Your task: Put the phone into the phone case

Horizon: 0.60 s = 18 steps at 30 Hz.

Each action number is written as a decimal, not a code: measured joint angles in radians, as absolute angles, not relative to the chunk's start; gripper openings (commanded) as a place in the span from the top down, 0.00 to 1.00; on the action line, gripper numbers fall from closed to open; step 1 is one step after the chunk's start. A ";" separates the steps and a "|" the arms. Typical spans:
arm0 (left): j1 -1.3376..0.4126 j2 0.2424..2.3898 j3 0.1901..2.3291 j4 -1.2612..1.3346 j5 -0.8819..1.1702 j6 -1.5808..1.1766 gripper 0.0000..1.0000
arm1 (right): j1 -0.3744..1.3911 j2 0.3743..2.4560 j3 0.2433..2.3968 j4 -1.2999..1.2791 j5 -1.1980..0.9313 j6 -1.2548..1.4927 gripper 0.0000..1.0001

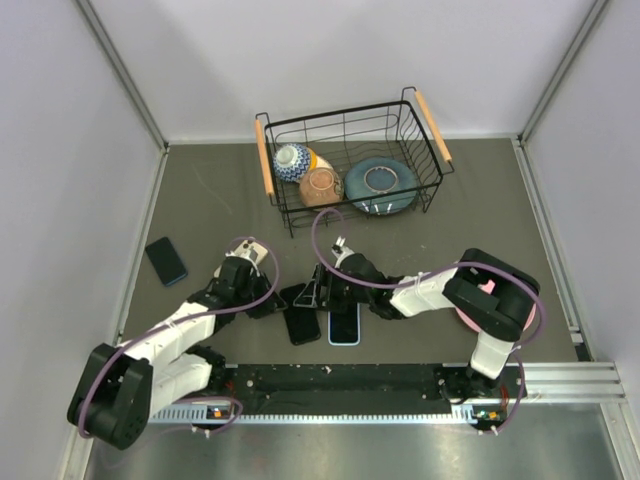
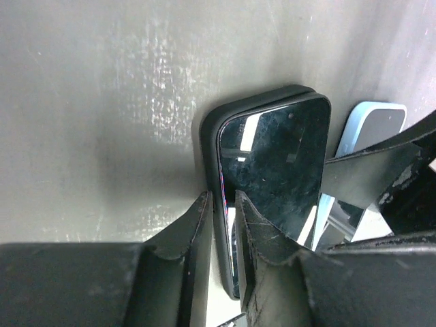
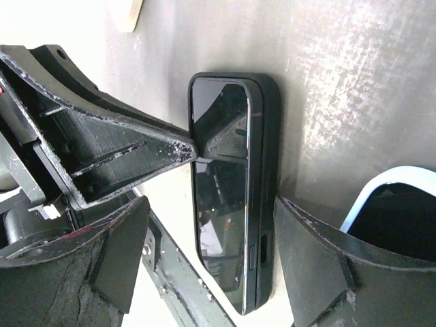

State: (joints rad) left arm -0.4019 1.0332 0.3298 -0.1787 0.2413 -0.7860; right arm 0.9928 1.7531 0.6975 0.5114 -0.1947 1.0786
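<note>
A black phone (image 1: 302, 324) lies screen up in a black phone case on the table, near the front. In the left wrist view my left gripper (image 2: 221, 204) is nearly closed on the long edge of the case (image 2: 210, 136), one finger outside the rim and one on the phone's screen (image 2: 272, 157). In the right wrist view my right gripper (image 3: 211, 204) is open, its fingers (image 3: 320, 259) on either side of the phone (image 3: 218, 197) and case (image 3: 267, 150). The phone's side with a button shows above the case wall. In the top view, the left gripper (image 1: 283, 300) and right gripper (image 1: 318, 290) meet over the phone.
A second phone in a light blue case (image 1: 343, 326) lies right beside the black one and shows in the right wrist view (image 3: 402, 184). A dark blue phone (image 1: 165, 261) lies at the left. A wire basket (image 1: 430, 125) with bowls and a plate stands at the back.
</note>
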 measured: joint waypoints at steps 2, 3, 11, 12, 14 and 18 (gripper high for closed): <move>-0.400 1.021 0.320 -0.180 0.258 -0.785 0.75 | 0.989 1.753 0.685 0.534 -0.202 1.087 0.29; -0.399 1.014 0.316 -0.184 0.269 -0.784 0.75 | 0.988 1.753 0.680 0.540 -0.205 1.090 0.29; -0.386 0.998 0.304 -0.200 0.309 -0.778 0.79 | 0.986 1.753 0.667 0.584 -0.236 1.103 0.33; -0.384 1.000 0.304 -0.200 0.312 -0.778 0.79 | 0.986 1.753 0.667 0.590 -0.239 1.103 0.33; -0.379 1.004 0.304 -0.199 0.320 -0.775 0.79 | 0.985 1.752 0.667 0.591 -0.241 1.102 0.35; -0.374 1.006 0.305 -0.199 0.326 -0.774 0.80 | 0.985 1.745 0.661 0.591 -0.241 1.100 0.44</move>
State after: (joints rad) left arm -0.3737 1.0061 0.3046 -0.1986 0.3264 -0.7742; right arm 0.9852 1.7454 0.6605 0.5911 -0.2405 1.0996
